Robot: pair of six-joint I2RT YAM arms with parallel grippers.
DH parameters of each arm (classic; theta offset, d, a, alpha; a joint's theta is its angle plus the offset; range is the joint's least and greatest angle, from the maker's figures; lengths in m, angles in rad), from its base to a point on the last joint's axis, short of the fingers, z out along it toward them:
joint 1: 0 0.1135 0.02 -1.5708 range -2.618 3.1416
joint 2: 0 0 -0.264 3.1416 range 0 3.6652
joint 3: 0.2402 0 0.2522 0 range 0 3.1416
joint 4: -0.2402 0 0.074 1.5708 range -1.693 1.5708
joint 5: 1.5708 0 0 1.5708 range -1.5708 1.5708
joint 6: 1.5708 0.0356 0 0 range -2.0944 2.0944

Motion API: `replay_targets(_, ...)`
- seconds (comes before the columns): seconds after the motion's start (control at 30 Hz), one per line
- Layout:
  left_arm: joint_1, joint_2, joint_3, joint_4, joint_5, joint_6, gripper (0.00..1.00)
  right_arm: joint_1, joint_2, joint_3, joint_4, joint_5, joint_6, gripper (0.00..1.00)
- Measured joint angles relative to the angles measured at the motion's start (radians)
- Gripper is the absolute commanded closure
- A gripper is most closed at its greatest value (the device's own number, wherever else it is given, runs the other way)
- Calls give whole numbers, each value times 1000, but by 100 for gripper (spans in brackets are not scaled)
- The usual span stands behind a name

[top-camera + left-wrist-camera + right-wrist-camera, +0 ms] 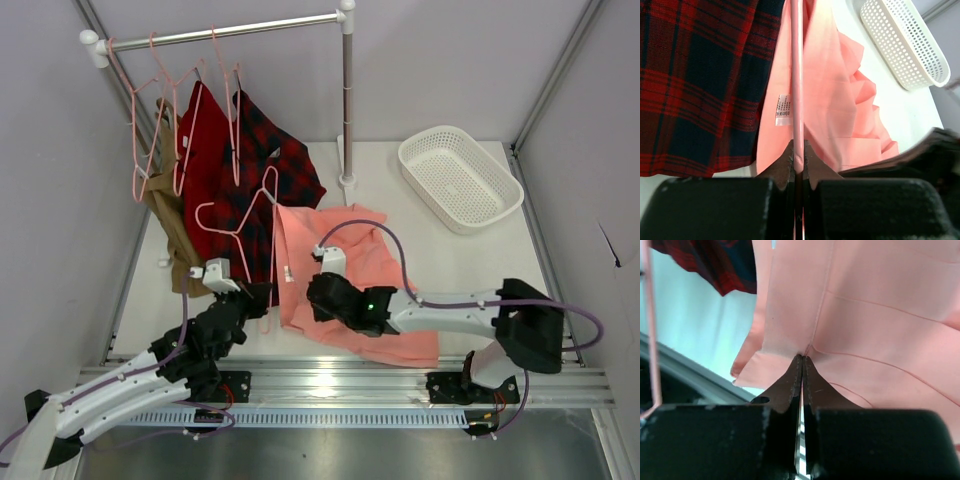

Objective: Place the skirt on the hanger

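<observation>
Skirt (345, 262) lies rumpled on the counter (470, 268), left of the basket (412, 165) and nearer the arm bases than it.

Right pincer (802, 360) is pressed together, pinching a fold at the skirt's edge.

Left pincer (798, 152) is pressed together on the thin wire of the hanger (797, 75). The hanger is at the skirt's side away from the basket, and its wire crosses just beside the white label (782, 110).

Plaid shirt (268, 170) hangs farther left of the basket, overlapping the skirt's edge in the left wrist view.

White basket (460, 178), plaid shirt (268, 172), red garment (205, 140), metal rail (230, 33)
</observation>
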Motion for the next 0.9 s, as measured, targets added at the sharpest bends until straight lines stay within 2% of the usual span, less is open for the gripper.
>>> replay_targets(0.17, 0, 29, 0, 5, 0, -1, 100, -6, -161, -152, 73, -12, 31, 100)
replay_targets(0.3, 0, 77, 0, 28, 4, -2, 100, -12, -222, -264, 89, -19, 81, 100)
replay_targets(0.47, 0, 135, 0, 69, 29, -8, 100, -34, -231, -352, 93, -27, 118, 100)
replay_targets(0.73, 0, 193, 0, 133, 56, -8, 100, -105, -148, -349, 119, -129, 95, 100)
replay_targets(0.9, 0, 200, 0, 154, 57, -7, 100, -114, -147, -251, 19, -187, 53, 81)
